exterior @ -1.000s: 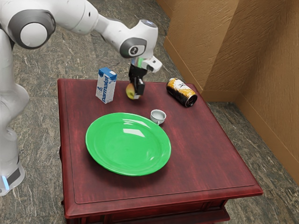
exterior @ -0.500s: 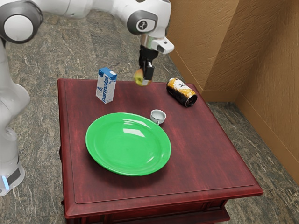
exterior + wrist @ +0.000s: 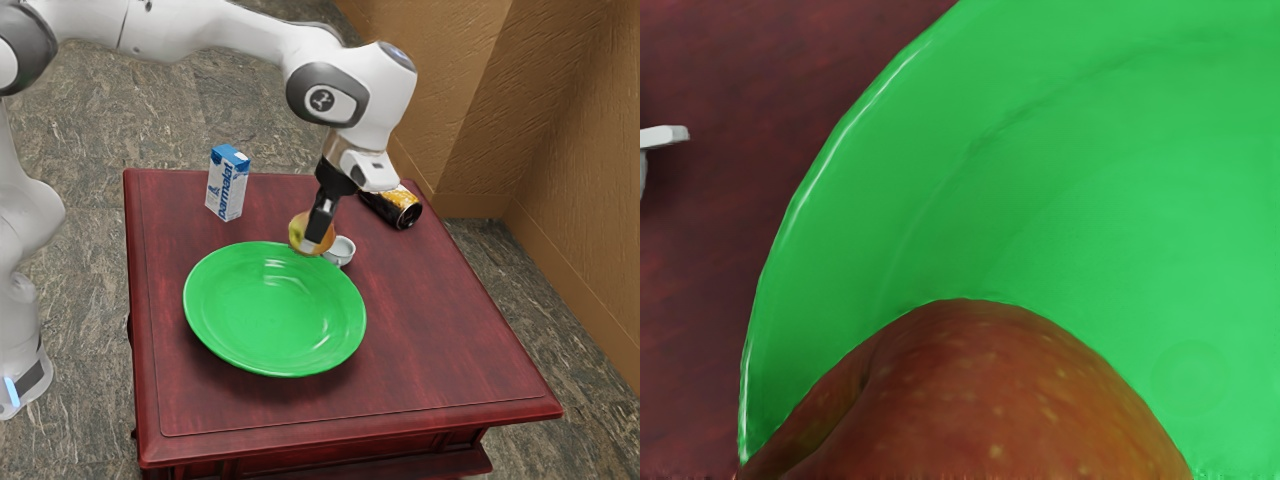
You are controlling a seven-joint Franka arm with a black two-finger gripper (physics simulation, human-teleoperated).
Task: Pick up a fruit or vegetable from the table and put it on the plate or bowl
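The arm reaches in from the exterior view's upper left and bends down over the middle of the bench (image 3: 440,330). Its black hand (image 3: 313,238) points downward and pinches a fruit (image 3: 299,234) between its two fingers, one dark finger (image 3: 321,222) crossing the side of the fruit that faces the camera. The fruit is rounded, yellow with a reddish flush, and hangs in the air clear of the bench top.

It sits over the far rim of the green plate (image 3: 270,310), on the side nearest the small white cup (image 3: 343,250). The cup stands upright just beside the plate's rim, and in the exterior view the fruit overlaps its edge; whether they touch cannot be told.

In the wrist view the fruit (image 3: 980,400) appears as a large red-brown mound with pale speckles just under the hand. Behind it spreads the glossy green inside of the plate (image 3: 1060,180), whose rim curves against the dark red bench (image 3: 710,250).

A blue and white carton (image 3: 227,183) stands upright near the far corner at the exterior view's left, well apart from the plate. A yellow and black can (image 3: 395,205) lies on its side near the far edge at the exterior view's right, partly behind the arm's wrist
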